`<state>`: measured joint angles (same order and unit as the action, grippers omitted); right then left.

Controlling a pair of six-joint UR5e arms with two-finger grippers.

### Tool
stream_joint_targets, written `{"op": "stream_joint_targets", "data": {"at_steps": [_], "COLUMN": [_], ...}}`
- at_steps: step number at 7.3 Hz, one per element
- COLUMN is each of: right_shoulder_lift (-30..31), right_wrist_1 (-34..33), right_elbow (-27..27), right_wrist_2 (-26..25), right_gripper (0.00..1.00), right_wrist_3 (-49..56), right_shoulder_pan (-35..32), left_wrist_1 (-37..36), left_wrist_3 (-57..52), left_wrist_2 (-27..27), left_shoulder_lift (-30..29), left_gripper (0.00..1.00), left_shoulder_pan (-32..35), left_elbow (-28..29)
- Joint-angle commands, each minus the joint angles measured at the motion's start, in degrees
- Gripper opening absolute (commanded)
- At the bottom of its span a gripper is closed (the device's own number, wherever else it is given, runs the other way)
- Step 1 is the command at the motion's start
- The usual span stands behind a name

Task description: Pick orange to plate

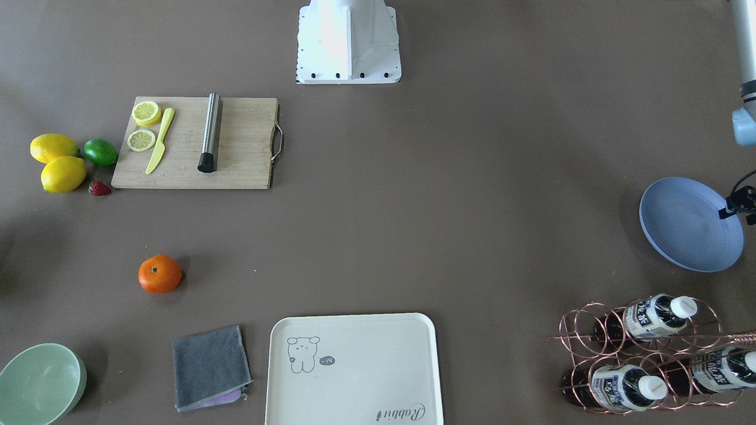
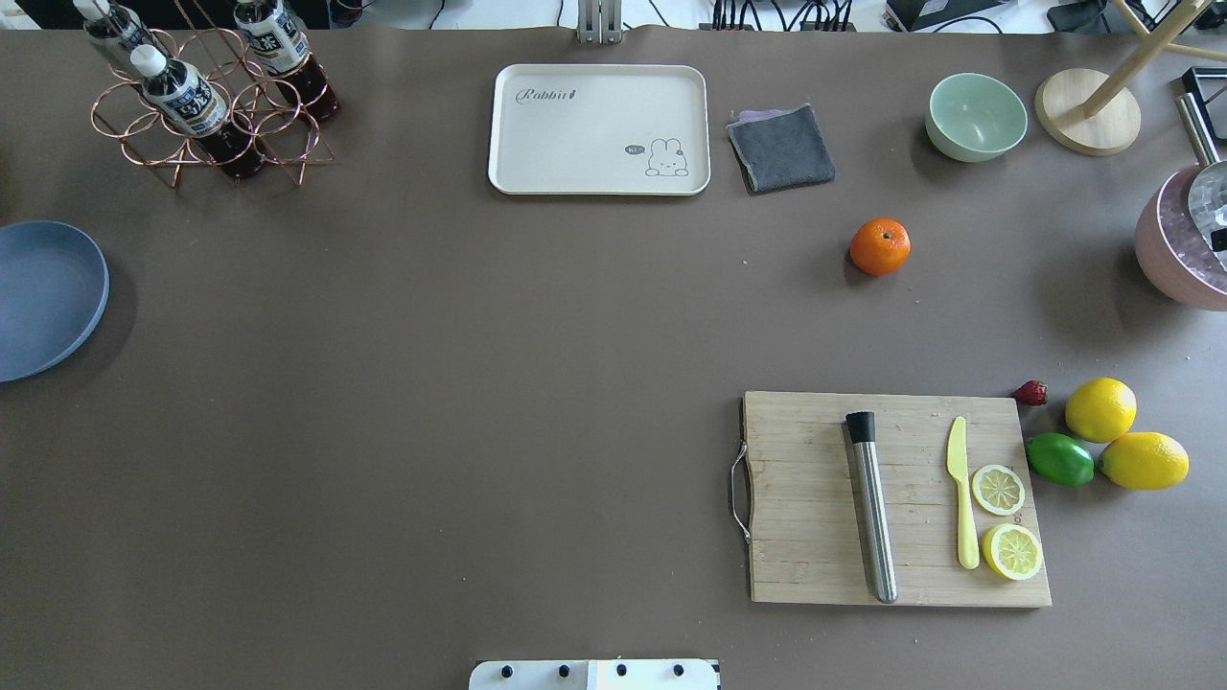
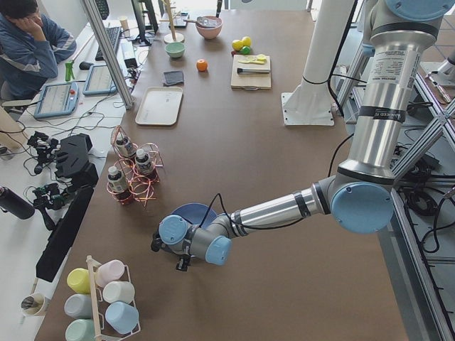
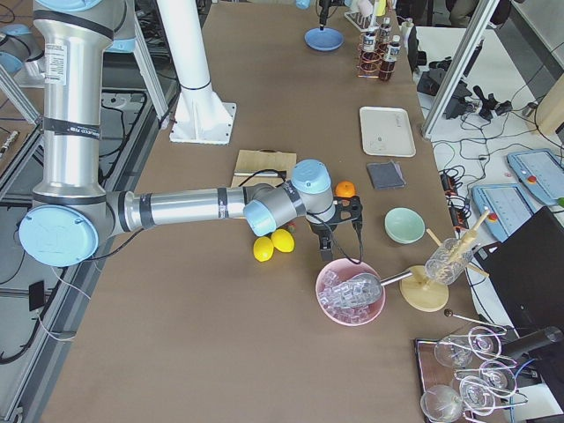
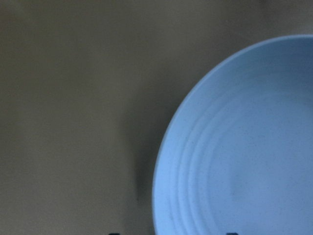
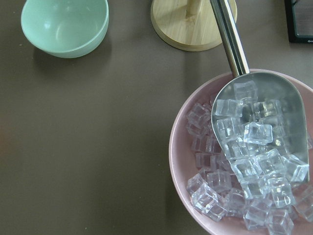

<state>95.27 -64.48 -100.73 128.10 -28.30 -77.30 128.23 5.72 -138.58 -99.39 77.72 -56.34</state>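
- The small round bright-orange fruit (image 1: 160,274) sits on the brown desk (image 1: 413,206), on the robot's right half.
- It lies between the rectangular wooden cutting board (image 1: 236,144) and the folded grey cloth (image 1: 209,367), and touches neither.
- Being round, the orange has no long axis that we can name. Its tiny dark stem dimple faces up, set a little off the top toward the robot's right.
- The round, shallow periwinkle-blue plate (image 1: 688,227) lies flat with its hollow side up at the robot's left end of the desk, well apart from the orange.
- A copper wire rack holding bottles (image 1: 641,354) stands near the plate on the side away from the robot.
- The left fingers (image 3: 183,264) hang over the plate's edge. The left wrist view shows the ringed rim and the desk beside it.
- The left fingers stand well apart and grip nothing.
- The right fingers (image 4: 324,231) show in the side views, near the orange and a pink bowl of clear ice cubes (image 6: 181,147).
- They are fully open.
- A pale green bowl (image 6: 66,27) stands near the pink one.
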Motion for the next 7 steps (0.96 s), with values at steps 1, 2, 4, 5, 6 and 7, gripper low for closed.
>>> {"op": "stream_joint_targets", "data": {"at_steps": [1, 2, 4, 5, 6, 7], "right_shoulder_lift": [0.0, 0.0, 0.0, 0.0, 0.0, 0.0], "right_wrist_1": [0.1, 0.2, 0.2, 0.2, 0.2, 0.2], "right_elbow": [0.0, -0.1, -0.2, -0.3, -0.3, -0.3], "right_wrist_2": [0.0, 0.0, 0.0, 0.0, 0.0, 0.1], "right_gripper": [1.00, 1.00, 1.00, 1.00, 1.00, 1.00], "right_wrist_3": [0.1, 0.1, 0.1, 0.1, 0.0, 0.0], "right_shoulder_pan": [0.0, 0.0, 0.0, 0.0, 0.0, 0.0], "left_wrist_1": [1.2, 1.2, 1.2, 1.2, 1.0, 0.9], "left_wrist_3": [0.1, 0.3, 1.1, 3.1, 6.0, 11.5], "left_wrist_2": [0.0, -0.5, -2.6, -5.7, -9.8, -15.1], "left_shoulder_lift": [-0.6, -0.6, -1.5, -1.7, -2.3, -1.7], "left_gripper": [0.59, 0.25, 0.00, 0.00, 0.00, 0.00], "left_shoulder_pan": [-0.3, -0.3, -0.3, -0.1, 1.3, 2.8], "left_elbow": [1.8, 1.8, 1.5, 0.8, -0.8, -5.3]}}
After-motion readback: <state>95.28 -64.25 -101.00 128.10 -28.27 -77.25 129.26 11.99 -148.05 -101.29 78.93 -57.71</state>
